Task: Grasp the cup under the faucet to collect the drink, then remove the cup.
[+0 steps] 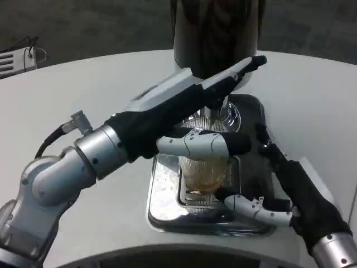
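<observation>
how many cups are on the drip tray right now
1. A clear cup stands on the metal drip tray below the dispenser, with the right hand at its base and the left hand reaching over it. Another could be hidden behind the left hand.

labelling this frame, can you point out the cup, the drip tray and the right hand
cup (203,174): head view, on its clear ribbed side wall.
drip tray (163,207): head view, on its shiny left rim.
right hand (262,204): head view, on the hand's middle, beside the cup's base.
</observation>
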Controlling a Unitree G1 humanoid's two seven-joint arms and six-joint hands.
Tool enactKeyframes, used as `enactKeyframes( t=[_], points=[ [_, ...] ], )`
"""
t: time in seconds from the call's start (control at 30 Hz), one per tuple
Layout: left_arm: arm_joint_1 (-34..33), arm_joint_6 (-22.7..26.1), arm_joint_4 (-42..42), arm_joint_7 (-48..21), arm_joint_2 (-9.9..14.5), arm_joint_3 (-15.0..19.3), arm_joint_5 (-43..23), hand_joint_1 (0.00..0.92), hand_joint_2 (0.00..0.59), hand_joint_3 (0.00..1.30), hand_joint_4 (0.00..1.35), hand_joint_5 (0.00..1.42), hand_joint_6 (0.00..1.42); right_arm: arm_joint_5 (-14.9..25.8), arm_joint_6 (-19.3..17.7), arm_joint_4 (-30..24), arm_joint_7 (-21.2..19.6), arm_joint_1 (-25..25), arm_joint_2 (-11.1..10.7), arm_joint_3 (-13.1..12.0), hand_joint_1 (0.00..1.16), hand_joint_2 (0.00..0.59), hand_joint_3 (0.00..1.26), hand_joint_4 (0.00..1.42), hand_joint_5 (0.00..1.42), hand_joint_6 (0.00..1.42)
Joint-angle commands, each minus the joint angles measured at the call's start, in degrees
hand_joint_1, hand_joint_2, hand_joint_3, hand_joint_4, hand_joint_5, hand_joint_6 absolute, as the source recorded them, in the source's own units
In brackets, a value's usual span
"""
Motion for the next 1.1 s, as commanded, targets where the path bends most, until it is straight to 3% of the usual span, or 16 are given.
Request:
enactKeyframes(
  t=[0.03,0.83,1.1],
  points=[
    [2.6,1.7,-0.4,-3.4,1.1,-1.7,1.9,0.000,0.000,0.00,0.00,0.01,0.09,-0.2,-1.2,1.8,-1.8,-1.4,0.8,0.7,0.86,0.197,0.00,0.00,0.04,0.03],
    [1.9,3.3,-2.7,-3.7,2.1,-1.7,3.0,0.000,0.000,0.00,0.00,0.01,0.08,1.1,-2.8,8.9,-3.5,-6.5,1.5,1.5,0.87,0.200,0.00,0.00,0.05,0.03],
    [3.3,3.5,-5.0,-2.8,2.2,0.6,2.1,0.000,0.006,0.00,0.00,0.02,0.11,1.9,-3.6,10.7,-3.4,-7.8,1.7,1.6,0.87,0.198,0.00,0.00,0.05,0.04]
  ],
)
